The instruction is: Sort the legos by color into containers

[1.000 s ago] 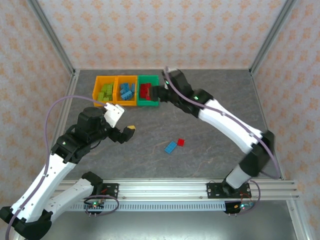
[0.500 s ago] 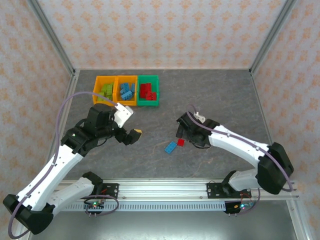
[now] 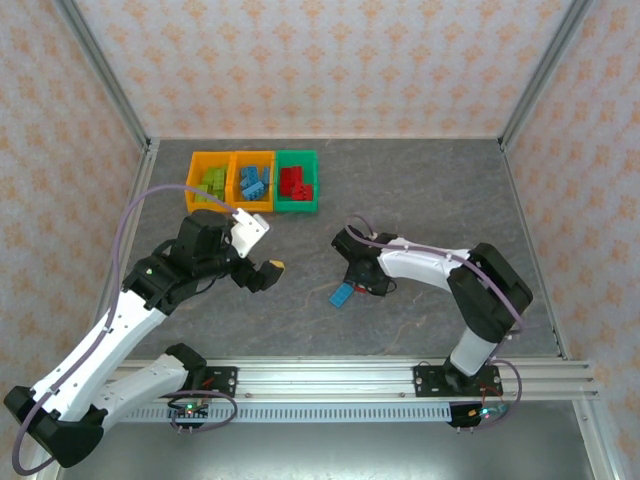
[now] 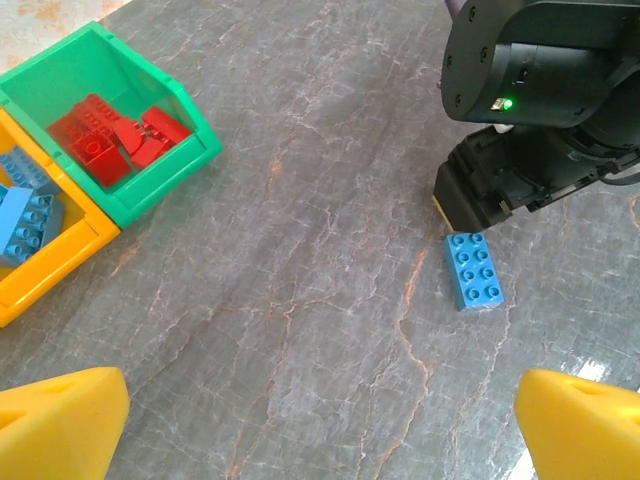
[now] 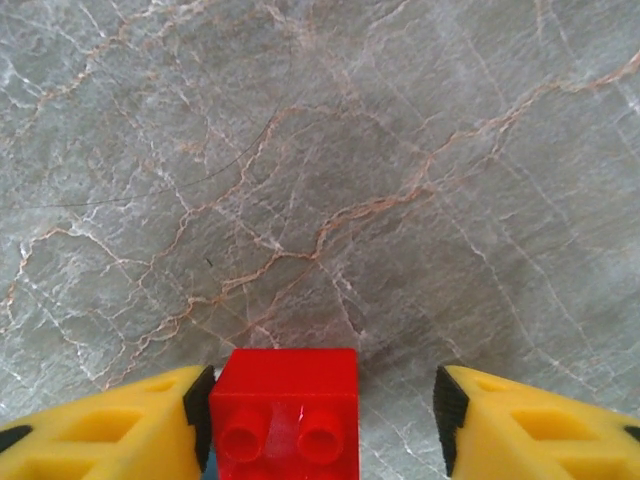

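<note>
Three bins stand joined in a row at the far left of the table (image 3: 420,190). The leftmost orange bin (image 3: 210,154) holds a heap of green bricks (image 3: 212,183). The middle orange bin (image 3: 250,209) holds blue bricks (image 3: 254,183), and the green bin (image 3: 296,208) at the right end holds red bricks (image 3: 293,183). The left wrist view shows the red ones lying jumbled on the floor of the green bin, with the blue ones next door against the shared wall.

Two bricks are out on the table, well apart from the bins. The loose blue brick (image 3: 342,295) lies flat with its studs up, just beside the right gripper (image 3: 360,280). That gripper is down at the table surface, its yellow fingers (image 5: 110,435) spread either side of the loose red brick (image 5: 287,410). One finger looks to be against the brick's side, while the other stands off with bare stone showing between. So the brick sits inside the open span, not squeezed.

The left gripper (image 3: 268,272) hangs above the table between the bins and the loose bricks, pointed toward the right arm. Its yellow pads (image 4: 60,425) are spread wide apart with nothing between them.
</note>
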Available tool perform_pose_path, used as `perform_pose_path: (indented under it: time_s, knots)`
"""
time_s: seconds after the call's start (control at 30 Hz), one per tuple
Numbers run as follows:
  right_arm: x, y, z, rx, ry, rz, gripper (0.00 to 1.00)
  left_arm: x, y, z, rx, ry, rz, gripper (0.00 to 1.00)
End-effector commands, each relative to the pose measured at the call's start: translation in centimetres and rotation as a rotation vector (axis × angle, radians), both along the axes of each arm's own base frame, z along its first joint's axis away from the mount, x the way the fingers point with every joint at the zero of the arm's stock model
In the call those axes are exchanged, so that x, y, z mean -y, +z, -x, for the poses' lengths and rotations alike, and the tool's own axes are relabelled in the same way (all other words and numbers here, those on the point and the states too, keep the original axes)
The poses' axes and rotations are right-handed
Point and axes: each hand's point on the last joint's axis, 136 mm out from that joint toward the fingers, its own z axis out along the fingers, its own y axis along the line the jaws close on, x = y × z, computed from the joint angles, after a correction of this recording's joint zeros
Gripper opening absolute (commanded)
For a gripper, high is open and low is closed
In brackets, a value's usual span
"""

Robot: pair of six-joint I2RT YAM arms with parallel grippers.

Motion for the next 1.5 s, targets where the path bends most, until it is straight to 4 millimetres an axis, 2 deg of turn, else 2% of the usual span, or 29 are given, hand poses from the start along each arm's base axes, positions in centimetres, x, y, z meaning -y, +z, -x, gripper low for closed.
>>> perform_pose_path:
  time_s: [0.0,0.13,0.2,0.3,0.43,0.5,0.6,0.73,0.9,1.0,1.1,1.27,1.37,1.47]
  knots:
    - [0.5,-0.3,0.0,0.009,-0.022,0.018,0.52,-0.4,0.0,0.2,0.009,0.005,-0.026,1.00]
    - [1.0,1.2,-0.2,0.058,-0.039,0.000,0.38,-0.3,0.1,0.2,0.013,0.001,-0.024,1.00]
    - [1.1,3.0,-0.8,0.131,-0.049,-0.026,0.32,-0.2,0.1,0.3,0.012,-0.006,-0.021,1.00]
    - [0.7,6.5,-2.2,0.278,-0.042,-0.107,0.30,-0.1,0.3,0.5,0.016,-0.021,-0.014,1.00]
    - [-1.8,12.1,-5.6,0.516,0.069,-0.209,0.32,-0.3,0.9,0.7,0.040,-0.020,-0.008,1.00]
    - [-3.8,15.1,-8.0,0.628,0.170,-0.210,0.32,-0.5,1.2,0.7,0.053,-0.011,-0.011,1.00]
    - [-6.7,18.0,-11.4,0.748,0.268,-0.190,0.34,-1.1,1.4,0.7,0.072,0.012,-0.020,1.00]
    - [-9.7,18.7,-17.0,0.785,0.307,-0.195,0.34,-2.3,1.6,0.0,0.095,0.090,-0.050,1.00]
    - [-12.3,17.3,-24.5,0.788,0.341,-0.148,0.34,-6.6,1.5,-2.3,0.134,0.354,-0.168,1.00]
    - [-13.8,16.5,-28.0,0.764,0.371,-0.127,0.34,-7.2,1.5,-2.4,0.137,0.383,-0.186,1.00]
    - [-14.8,15.2,-30.5,0.727,0.392,-0.085,0.37,-7.0,1.6,-2.3,0.142,0.374,-0.172,1.00]
    - [-15.4,15.1,-32.1,0.707,0.413,-0.043,0.53,-7.0,1.8,-2.3,0.149,0.374,-0.168,1.00]
    - [-15.9,16.1,-31.4,0.690,0.410,-0.106,0.60,-7.1,1.9,-2.3,0.151,0.381,-0.171,1.00]
    - [-15.1,18.0,-30.0,0.682,0.386,-0.129,0.61,-7.8,2.0,-2.5,0.164,0.415,-0.183,1.00]
